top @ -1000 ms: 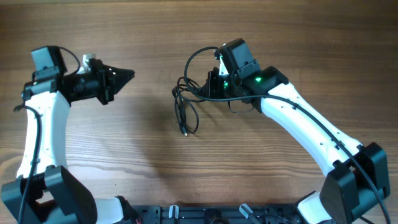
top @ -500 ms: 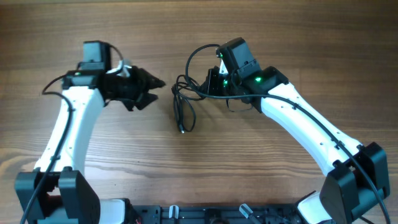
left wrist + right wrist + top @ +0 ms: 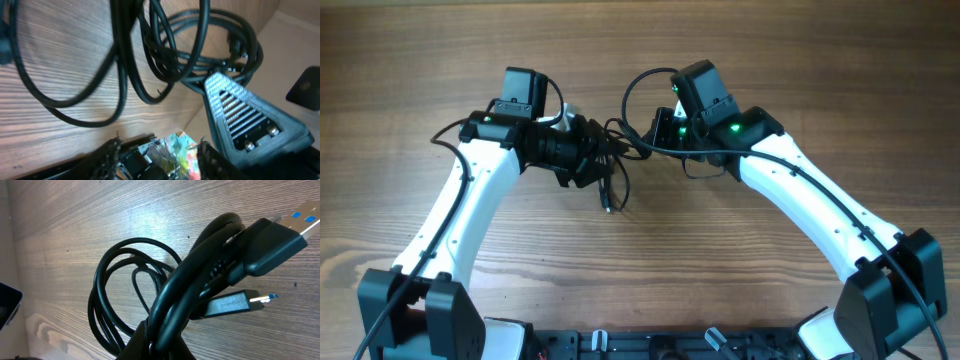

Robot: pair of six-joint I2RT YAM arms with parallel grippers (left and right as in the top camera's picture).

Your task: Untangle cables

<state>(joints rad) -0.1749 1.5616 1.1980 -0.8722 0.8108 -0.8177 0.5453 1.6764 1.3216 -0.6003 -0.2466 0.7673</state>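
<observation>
left claw moved to cables | right claw grip hidden

Brown wooden table, grain running sideways, even bright light, pale glare patches up close

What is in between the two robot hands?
The tangled black cables lie between the left gripper and the right gripper. The overhead view shows this best.
</observation>
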